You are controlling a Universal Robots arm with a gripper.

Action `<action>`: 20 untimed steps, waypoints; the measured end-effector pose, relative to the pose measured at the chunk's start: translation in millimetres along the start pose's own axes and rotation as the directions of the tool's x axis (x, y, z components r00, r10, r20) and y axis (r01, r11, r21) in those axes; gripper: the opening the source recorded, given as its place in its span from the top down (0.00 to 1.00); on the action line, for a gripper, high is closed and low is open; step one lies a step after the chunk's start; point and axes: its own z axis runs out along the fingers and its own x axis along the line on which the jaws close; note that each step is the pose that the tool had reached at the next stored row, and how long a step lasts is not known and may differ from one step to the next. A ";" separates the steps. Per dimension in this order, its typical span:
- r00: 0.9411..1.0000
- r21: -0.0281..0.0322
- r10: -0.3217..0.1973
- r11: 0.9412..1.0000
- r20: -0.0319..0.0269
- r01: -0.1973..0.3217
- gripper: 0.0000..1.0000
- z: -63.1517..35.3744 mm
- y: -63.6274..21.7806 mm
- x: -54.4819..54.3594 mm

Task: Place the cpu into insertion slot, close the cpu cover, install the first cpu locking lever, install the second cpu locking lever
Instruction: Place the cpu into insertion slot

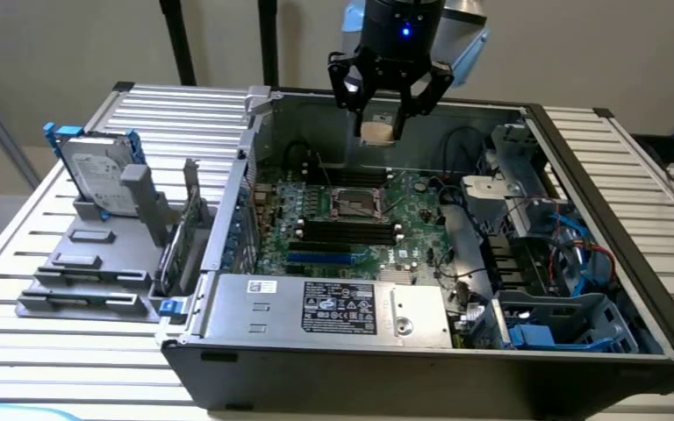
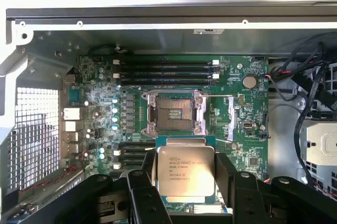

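Observation:
My gripper (image 1: pixel 381 123) hangs over the back of the open computer case, shut on the cpu (image 1: pixel 375 132), a small pale square chip. In the wrist view the cpu (image 2: pixel 186 170) lies flat between the two black fingers (image 2: pixel 149 184), printed face toward the camera. The insertion slot (image 1: pixel 358 203) is a black-rimmed, metal-edged square socket on the green motherboard (image 1: pixel 413 250), below and in front of the gripper. The wrist view shows the insertion slot (image 2: pixel 174 112) uncovered, with its dark contact field showing. The cpu is well above it and not touching. I cannot make out the cpu cover.
Long black memory slots (image 1: pixel 349 232) run just in front of the socket. A grey power supply box (image 1: pixel 326 307) fills the case's front. Cables and blue drive bays (image 1: pixel 565 320) crowd the exterior view's right. A hard drive (image 1: pixel 97 171) stands on grey holders on the slatted table at the exterior view's left.

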 end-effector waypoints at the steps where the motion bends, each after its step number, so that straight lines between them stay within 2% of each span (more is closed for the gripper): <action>1: 1.000 0.000 0.000 1.000 0.000 0.000 0.45 0.0 0.0 0.0; 3: 1.000 0.000 0.006 1.000 0.001 -0.006 0.45 0.0 0.0 1.0; 6: 0.999 -0.001 0.044 0.999 0.004 -0.044 0.45 0.1 0.0 1.3; 11: 0.994 -0.003 0.113 0.994 0.009 -0.113 0.45 0.3 0.0 1.4; 16: 0.982 -0.005 0.190 0.982 0.015 -0.190 0.45 0.6 0.0 1.4; 20: 0.967 -0.008 0.255 0.967 0.020 -0.255 0.45 0.7 -0.1 1.4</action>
